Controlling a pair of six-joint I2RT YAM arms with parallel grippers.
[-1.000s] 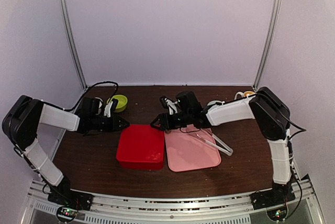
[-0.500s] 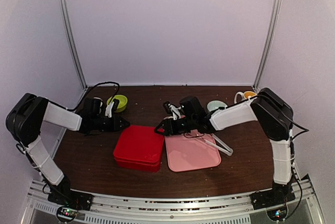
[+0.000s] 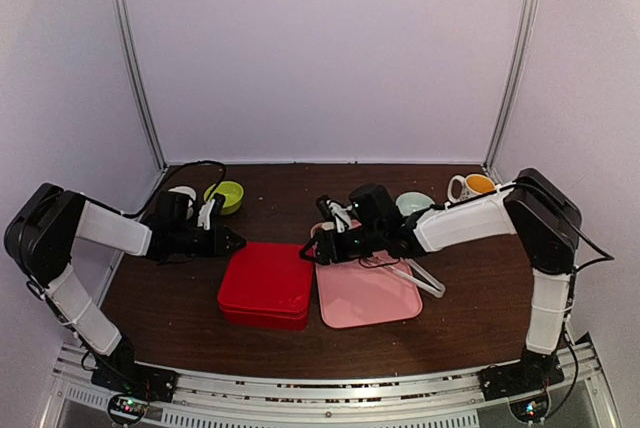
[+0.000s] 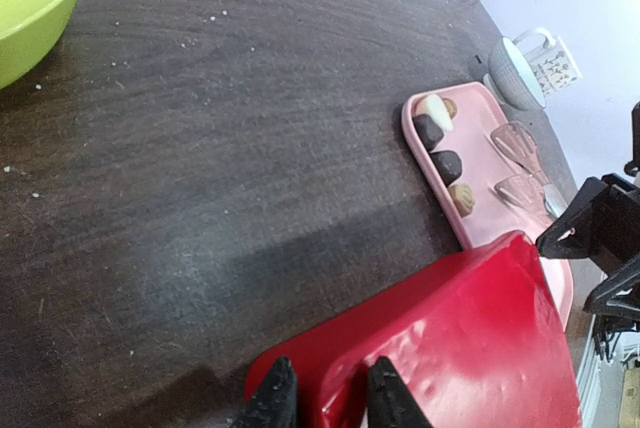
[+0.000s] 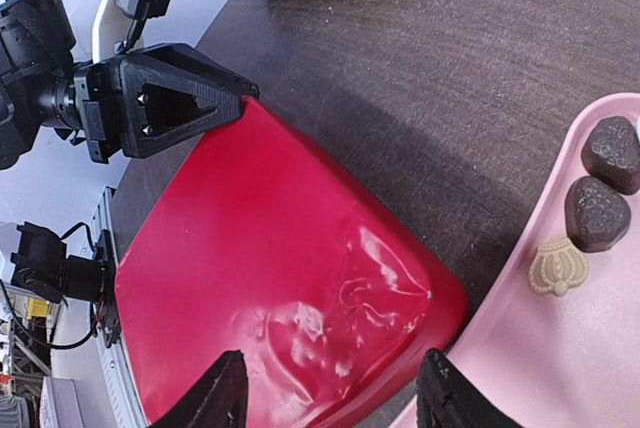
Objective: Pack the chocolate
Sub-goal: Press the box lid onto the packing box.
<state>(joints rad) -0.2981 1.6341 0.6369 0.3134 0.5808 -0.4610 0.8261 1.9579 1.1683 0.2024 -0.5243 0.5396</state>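
I see my left fingers [image 4: 277, 400] pinching a corner of the red box [image 4: 470, 348]; my right fingers [image 5: 222, 398] are spread above it, near chocolates [image 5: 597, 213] on the pink tray [image 5: 590, 358].

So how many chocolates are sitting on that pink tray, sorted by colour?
Dark brown chocolates: 2
Light brown chocolates: 2, one half hidden behind the white one
Cream-white chocolate: 1
Total: 5
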